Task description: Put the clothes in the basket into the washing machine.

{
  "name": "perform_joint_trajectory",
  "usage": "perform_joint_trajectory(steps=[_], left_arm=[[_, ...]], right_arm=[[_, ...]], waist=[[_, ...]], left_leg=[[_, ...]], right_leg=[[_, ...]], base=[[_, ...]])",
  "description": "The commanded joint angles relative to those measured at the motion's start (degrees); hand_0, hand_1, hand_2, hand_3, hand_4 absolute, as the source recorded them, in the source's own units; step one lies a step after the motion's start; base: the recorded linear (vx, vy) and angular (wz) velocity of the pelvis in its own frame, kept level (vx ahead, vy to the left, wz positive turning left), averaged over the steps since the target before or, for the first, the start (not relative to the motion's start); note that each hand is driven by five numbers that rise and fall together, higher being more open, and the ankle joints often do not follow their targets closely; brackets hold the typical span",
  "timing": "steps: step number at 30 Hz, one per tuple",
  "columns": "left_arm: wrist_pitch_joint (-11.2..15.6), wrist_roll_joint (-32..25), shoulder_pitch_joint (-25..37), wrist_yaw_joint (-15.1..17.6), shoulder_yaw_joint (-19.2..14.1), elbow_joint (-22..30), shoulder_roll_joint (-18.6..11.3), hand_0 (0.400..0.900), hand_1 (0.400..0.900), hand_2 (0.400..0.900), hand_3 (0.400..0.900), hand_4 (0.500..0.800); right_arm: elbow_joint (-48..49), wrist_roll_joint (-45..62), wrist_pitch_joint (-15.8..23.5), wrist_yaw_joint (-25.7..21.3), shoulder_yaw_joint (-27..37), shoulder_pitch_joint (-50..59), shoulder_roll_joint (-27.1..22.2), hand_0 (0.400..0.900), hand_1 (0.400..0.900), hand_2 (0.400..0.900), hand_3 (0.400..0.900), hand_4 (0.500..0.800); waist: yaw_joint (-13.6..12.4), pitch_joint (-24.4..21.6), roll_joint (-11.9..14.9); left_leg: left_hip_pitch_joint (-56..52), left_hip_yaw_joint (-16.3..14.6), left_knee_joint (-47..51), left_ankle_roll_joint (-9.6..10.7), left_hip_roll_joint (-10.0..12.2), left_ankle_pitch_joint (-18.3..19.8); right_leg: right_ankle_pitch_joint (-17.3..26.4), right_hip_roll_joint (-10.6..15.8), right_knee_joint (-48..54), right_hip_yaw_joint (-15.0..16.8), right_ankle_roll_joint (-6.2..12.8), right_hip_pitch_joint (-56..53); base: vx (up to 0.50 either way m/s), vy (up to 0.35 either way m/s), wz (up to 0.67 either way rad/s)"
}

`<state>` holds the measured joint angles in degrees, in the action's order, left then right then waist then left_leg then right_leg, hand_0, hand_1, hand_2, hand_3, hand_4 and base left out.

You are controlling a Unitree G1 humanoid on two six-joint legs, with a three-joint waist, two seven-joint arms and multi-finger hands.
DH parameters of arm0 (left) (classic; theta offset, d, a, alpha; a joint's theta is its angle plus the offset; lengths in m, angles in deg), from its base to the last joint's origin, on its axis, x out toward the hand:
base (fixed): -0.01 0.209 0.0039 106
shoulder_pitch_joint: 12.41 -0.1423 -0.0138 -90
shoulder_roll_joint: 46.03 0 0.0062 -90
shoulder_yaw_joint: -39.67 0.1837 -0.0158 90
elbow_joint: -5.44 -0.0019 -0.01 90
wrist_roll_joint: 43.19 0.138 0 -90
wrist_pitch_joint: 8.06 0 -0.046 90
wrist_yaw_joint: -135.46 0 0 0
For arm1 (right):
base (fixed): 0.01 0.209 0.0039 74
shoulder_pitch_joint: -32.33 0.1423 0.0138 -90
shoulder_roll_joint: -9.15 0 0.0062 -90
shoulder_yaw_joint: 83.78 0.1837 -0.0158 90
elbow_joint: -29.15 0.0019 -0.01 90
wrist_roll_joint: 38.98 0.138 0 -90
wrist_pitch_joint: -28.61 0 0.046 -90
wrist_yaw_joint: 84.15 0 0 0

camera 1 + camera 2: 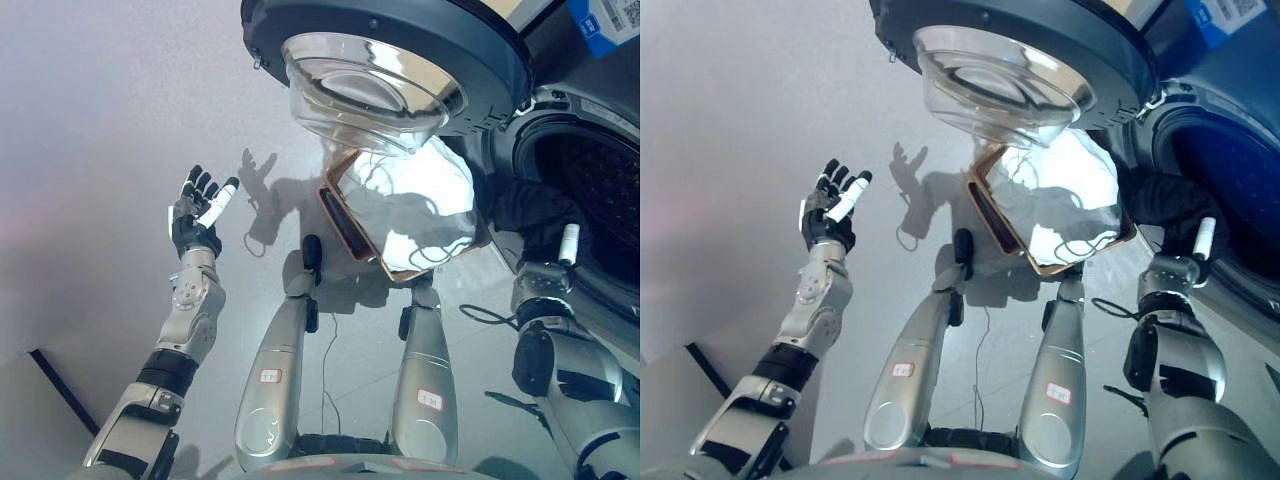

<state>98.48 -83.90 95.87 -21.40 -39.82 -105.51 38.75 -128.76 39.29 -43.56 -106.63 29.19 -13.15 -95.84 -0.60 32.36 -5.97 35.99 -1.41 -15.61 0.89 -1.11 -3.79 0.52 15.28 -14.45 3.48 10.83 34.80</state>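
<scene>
Left hand point(200, 212) idle over the floor, fingers spread, holding nothing. Centre: basket point(345, 222) below the open door point(400, 60). Right hand point(560, 240) holds dark clothing point(530, 208) at the drum point(590, 190) rim; finger state cannot be told. Push clothing fully inside before releasing.

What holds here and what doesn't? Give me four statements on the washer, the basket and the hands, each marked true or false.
1. The washer's door stands open. True.
2. The left hand holds a cloth. False: it is open and empty, raised over the floor.
3. A black cloth hangs at the drum's mouth, by the right hand. True.
4. The basket is empty. False: a white cloth lies in it.
</scene>
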Motion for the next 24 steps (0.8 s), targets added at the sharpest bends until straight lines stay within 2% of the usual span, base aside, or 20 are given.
perform_joint_trajectory(steps=[1, 4, 9, 11, 15, 18, 21, 22, 23, 24], left_arm=[[5.28, -0.79, -2.72, -0.03, -6.02, 3.09, 0.43, 0.9, 0.9, 0.9, 0.9, 0.8], [5.35, -1.05, -3.47, -0.16, -6.82, 2.09, 0.33, 0.9, 0.9, 0.9, 0.9, 0.8], [5.38, -1.14, -3.25, -0.13, -7.04, 0.46, 0.42, 0.9, 0.9, 0.9, 0.9, 0.8], [5.03, -1.19, -2.56, -0.25, -6.8, -2.36, 0.35, 0.9, 0.9, 0.9, 0.9, 0.8], [4.92, -1.3, -2.34, -0.67, -7.13, -4.68, -0.22, 0.9, 0.9, 0.9, 0.9, 0.8], [4.99, -1.0, -2.25, -1.16, -6.9, -5.27, -1.01, 0.9, 0.9, 0.9, 0.9, 0.8], [5.03, -0.44, -2.47, -1.49, -6.56, -4.82, -1.75, 0.9, 0.9, 0.9, 0.9, 0.8], [5.07, -0.33, -2.42, -1.57, -6.39, -4.56, -1.95, 0.9, 0.9, 0.9, 0.9, 0.8], [5.06, -0.15, -2.44, -1.73, -6.24, -4.43, -2.09, 0.9, 0.9, 0.9, 0.9, 0.8], [5.13, -0.21, -2.51, -1.86, -6.26, -4.16, -1.99, 0.9, 0.9, 0.9, 0.9, 0.8]], right_arm=[[4.58, 0.61, 11.21, -1.22, 2.18, -2.58, -13.08, 0.4, 0.4, 0.4, 0.4, 0.5], [7.37, -2.23, 12.29, -2.52, 1.97, -2.74, -16.71, 0.4, 0.4, 0.4, 0.4, 0.5], [8.73, -3.54, 13.45, -3.22, 3.01, -3.69, -18.13, 0.4, 0.4, 0.4, 0.4, 0.5], [8.29, -3.97, 13.67, -3.32, 3.16, -4.1, -19.69, 0.4, 0.4, 0.4, 0.4, 0.5], [8.92, -4.61, 14.01, -3.63, 3.88, -5.4, -20.52, 0.4, 0.4, 0.4, 0.4, 0.5], [8.69, -5.6, 13.46, -4.04, 3.84, -5.25, -21.33, 0.4, 0.4, 0.4, 0.4, 0.5], [6.7, -7.94, 11.2, -4.11, 2.28, -5.22, -22.62, 0.4, 0.4, 0.4, 0.4, 0.5], [5.6, -8.75, 9.87, -3.94, 1.27, -5.04, -23.04, 0.571, 0.571, 0.571, 0.571, 0.602], [4.48, -9.24, 8.52, -3.23, 0.22, -4.84, -23.1, 0.825, 0.825, 0.825, 0.825, 0.755], [4.31, -9.41, 7.65, -2.33, -0.5, -4.91, -22.73, 0.9, 0.9, 0.9, 0.9, 0.8]], waist=[[3.08, -3.65, -2.63], [3.52, -4.47, -1.86], [3.98, -5.6, -0.63], [4.25, -7.09, 0.57], [4.6, -8.53, 1.8], [4.53, -9.22, 2.46], [4.29, -9.35, 2.77], [4.17, -9.26, 2.84], [4.03, -9.17, 2.85], [3.97, -9.0, 2.76]], left_leg=[[4.79, 4.12, -1.49, 7.46, 4.27, -0.6], [3.79, 4.23, -0.77, 7.96, 5.09, -0.4], [2.68, 4.42, 0.03, 8.26, 5.96, -1.07], [1.42, 4.56, 0.33, 8.46, 6.45, -0.73], [0.33, 4.73, -0.54, 8.54, 6.51, 0.14], [-0.12, 4.53, -0.83, 8.56, 6.49, 0.65], [0.01, 4.46, -1.1, 8.46, 6.33, 0.84], [0.21, 4.38, -1.28, 8.44, 6.32, 0.82], [0.35, 4.28, -1.49, 8.43, 6.35, 0.8], [0.53, 4.18, -1.55, 8.41, 6.39, 0.75]], right_leg=[[4.49, 2.5, 0.97, 0.76, 0.77, 0.87], [3.64, 1.84, 0.56, 0.65, 0.62, 0.48], [3.92, 1.19, 0.49, 0.15, 0.43, -0.31], [3.81, 1.09, 0.84, -0.4, 0.57, -1.79], [3.77, 1.13, 1.28, -0.86, 0.73, -3.77], [4.29, 1.41, 2.95, -1.25, 0.99, -5.2], [4.85, 1.45, 4.04, -1.16, 1.07, -5.62], [5.01, 1.49, 4.19, -1.08, 1.06, -5.58], [5.09, 1.54, 4.22, -1.0, 0.99, -5.45], [5.13, 1.54, 4.29, -0.91, 0.92, -5.39]], base=[[0.04, -0.03, -0.05], [0.05, -0.055, -0.05], [0.05, -0.054, -0.02], [0.06, -0.052, 0.0], [0.05, -0.027, 0.0], [0.03, -0.003, -0.03], [0.0, 0.006, -0.04], [-0.01, 0.014, -0.04], [-0.01, 0.018, -0.04], [0.0, 0.0, 0.0]])
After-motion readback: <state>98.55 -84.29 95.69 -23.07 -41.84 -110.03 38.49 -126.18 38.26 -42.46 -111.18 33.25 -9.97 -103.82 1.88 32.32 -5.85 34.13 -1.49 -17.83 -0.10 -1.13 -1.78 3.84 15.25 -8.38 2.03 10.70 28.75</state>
